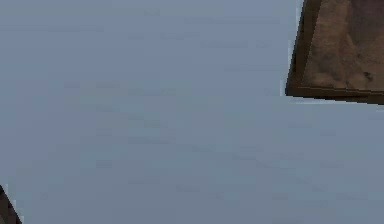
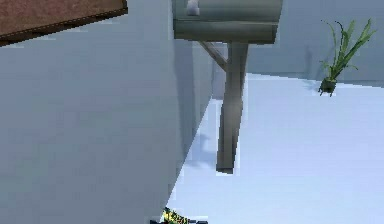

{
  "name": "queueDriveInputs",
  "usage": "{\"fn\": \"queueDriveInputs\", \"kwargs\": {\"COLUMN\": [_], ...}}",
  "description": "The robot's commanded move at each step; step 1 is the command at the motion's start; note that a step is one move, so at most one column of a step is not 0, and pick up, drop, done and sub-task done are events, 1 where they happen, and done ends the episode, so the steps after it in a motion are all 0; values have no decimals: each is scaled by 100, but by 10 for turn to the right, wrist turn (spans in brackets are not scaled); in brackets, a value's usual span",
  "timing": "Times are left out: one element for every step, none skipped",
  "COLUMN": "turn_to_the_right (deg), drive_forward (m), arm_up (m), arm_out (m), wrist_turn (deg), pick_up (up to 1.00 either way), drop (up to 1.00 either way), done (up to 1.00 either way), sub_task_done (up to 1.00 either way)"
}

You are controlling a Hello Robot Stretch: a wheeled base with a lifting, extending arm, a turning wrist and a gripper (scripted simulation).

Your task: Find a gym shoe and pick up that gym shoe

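The gripper's state cannot be told from these views.

In the forward view a plain grey-blue surface (image 1: 150, 120) runs across most of the frame. One brown panel with a dark wooden frame (image 1: 340, 50) cuts into the upper right corner, tilted in the picture. One small dark wedge (image 1: 6, 208) sits at the lower left corner, too little of it visible to name.

In the arm side view, one brown slab with a dark edge (image 2: 55, 18) crosses the upper left corner. Below it a grey wall (image 2: 90, 130) takes up the left half of the frame, ending in an upright corner near the middle. Right of that corner lies a pale floor (image 2: 300, 160). One grey post (image 2: 232, 110) stands on the floor just right of centre, with one slanted brace (image 2: 213, 55) joining it near the top. The post carries one grey tabletop (image 2: 228, 22) at the upper middle. One small white thing (image 2: 193, 7) sits at the top edge there, cut off by the frame.

One green plant (image 2: 340, 55) with thin leaves stands on the floor at the upper right, well apart from the post.

At the bottom edge, just left of centre, lies one small yellow-and-black blob (image 2: 180, 216) with a touch of blue. It is too small and too cut off to tell whether it is the gym shoe.
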Motion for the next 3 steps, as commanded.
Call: {"fn": "queueDriveInputs", "kwargs": {"turn_to_the_right": [0, 0, 0], "drive_forward": [0, 0, 0], "arm_up": [0, -30, 0], "arm_out": [0, 0, 0], "wrist_turn": [450, 0, 0], "pick_up": [0, 0, 100], "drop": [0, 0, 0], "done": [0, 0, 0], "sub_task_done": [0, 0, 0]}}
